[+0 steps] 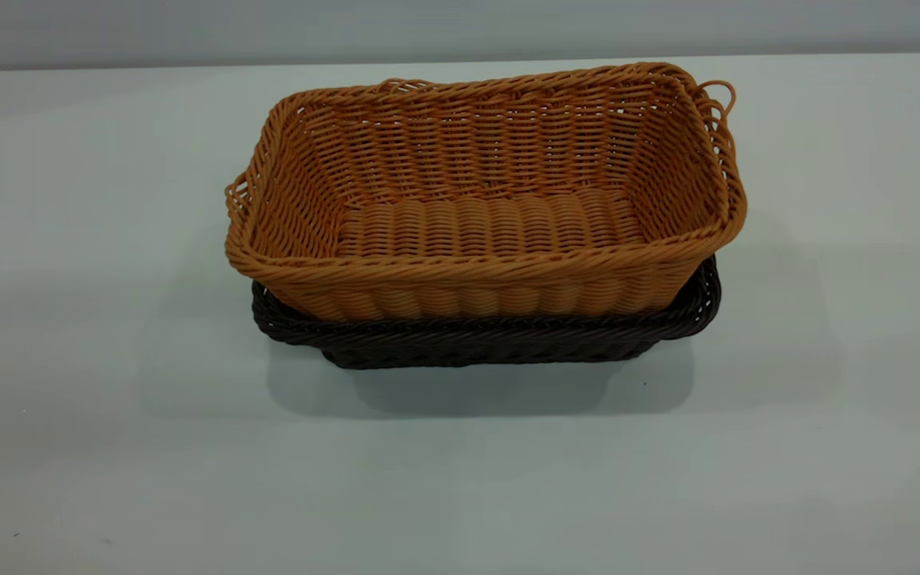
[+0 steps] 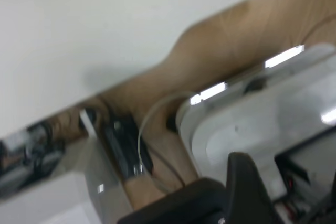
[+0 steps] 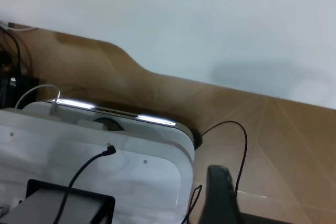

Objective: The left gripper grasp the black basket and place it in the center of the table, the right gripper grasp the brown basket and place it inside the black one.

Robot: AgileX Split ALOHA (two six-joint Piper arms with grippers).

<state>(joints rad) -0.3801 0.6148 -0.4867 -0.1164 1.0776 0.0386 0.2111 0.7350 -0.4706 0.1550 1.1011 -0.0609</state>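
Nesting orange-tan brown basket inside black basket, braided rims

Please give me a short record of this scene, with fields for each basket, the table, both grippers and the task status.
brown basket: nested inside the black one, upright, empty
black basket: under the brown one, near the table's middle; only its rim and lower wall show
table: white, carries both baskets
left gripper: away from the baskets, off the table edge; fingers unclear
right gripper: likewise away, holding nothing visible
task status: stacking looks done
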